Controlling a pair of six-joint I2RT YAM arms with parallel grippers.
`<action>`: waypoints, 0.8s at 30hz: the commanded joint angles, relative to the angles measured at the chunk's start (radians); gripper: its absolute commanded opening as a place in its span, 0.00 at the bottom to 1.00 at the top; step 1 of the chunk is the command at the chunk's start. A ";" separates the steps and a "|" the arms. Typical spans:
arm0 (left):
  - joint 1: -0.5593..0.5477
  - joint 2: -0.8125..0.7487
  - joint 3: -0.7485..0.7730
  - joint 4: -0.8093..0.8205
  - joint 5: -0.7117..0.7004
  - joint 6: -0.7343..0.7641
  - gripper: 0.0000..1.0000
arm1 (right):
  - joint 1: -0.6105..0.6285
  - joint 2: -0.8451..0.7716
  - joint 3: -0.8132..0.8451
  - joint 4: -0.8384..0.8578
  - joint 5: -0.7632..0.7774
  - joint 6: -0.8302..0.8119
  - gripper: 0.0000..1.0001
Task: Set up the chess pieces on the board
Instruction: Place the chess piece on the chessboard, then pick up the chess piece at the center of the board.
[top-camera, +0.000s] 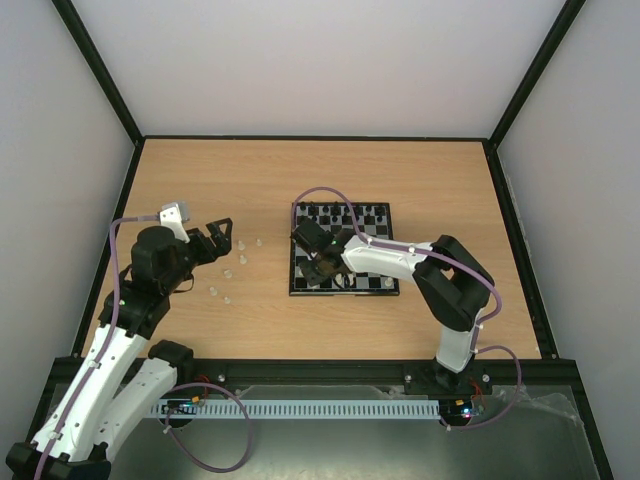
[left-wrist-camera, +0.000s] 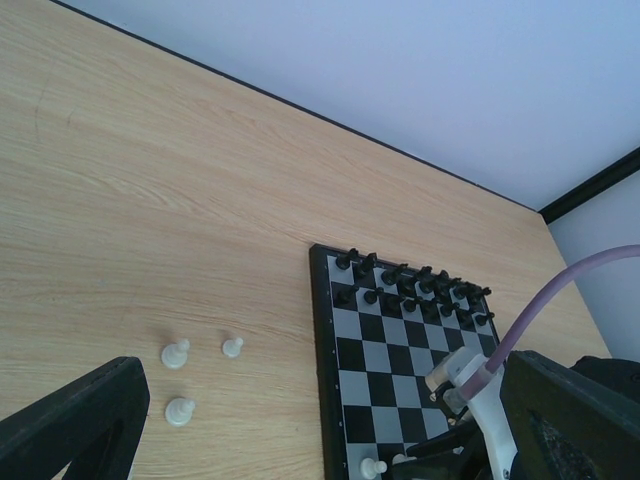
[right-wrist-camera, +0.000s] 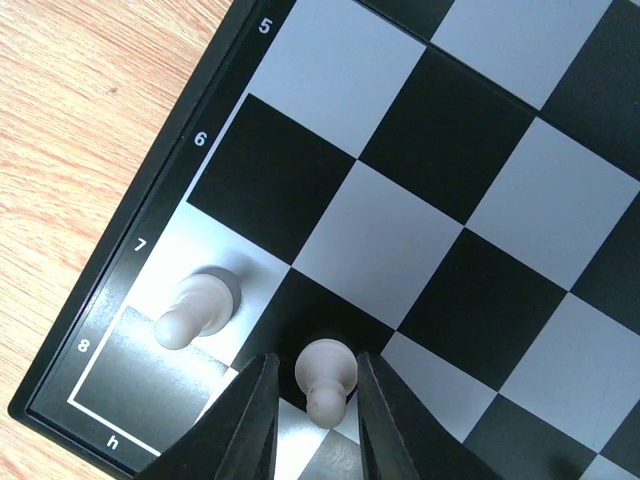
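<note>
The board (top-camera: 341, 292) lies mid-table, with black chessmen (top-camera: 345, 214) on its two far rows. My right gripper (top-camera: 318, 268) hovers low over the board's near left corner. In the right wrist view its fingers (right-wrist-camera: 253, 420) stand slightly apart on either side of a white pawn (right-wrist-camera: 328, 385) that stands on a black square, with a gap on the left side. A second white pawn (right-wrist-camera: 197, 308) stands on the pale square beside it. Several white chess pieces (top-camera: 241, 260) are scattered on the table left of the board. My left gripper (top-camera: 222, 235) is open and empty above them.
In the left wrist view the board's rim (left-wrist-camera: 320, 350) is on the right, three loose white pieces (left-wrist-camera: 175, 352) lie on the wood to its left, and the right arm's purple cable (left-wrist-camera: 545, 310) crosses the board. Black-framed walls enclose the table.
</note>
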 joint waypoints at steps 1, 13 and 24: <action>0.003 -0.004 -0.008 0.012 0.006 0.000 1.00 | -0.003 -0.031 0.001 -0.012 0.001 0.008 0.26; 0.005 -0.013 0.040 -0.008 -0.015 0.005 1.00 | 0.002 -0.171 0.000 -0.008 0.008 0.011 0.38; 0.004 -0.129 0.147 -0.051 -0.031 -0.018 0.99 | 0.151 -0.058 0.136 -0.003 -0.106 -0.023 0.37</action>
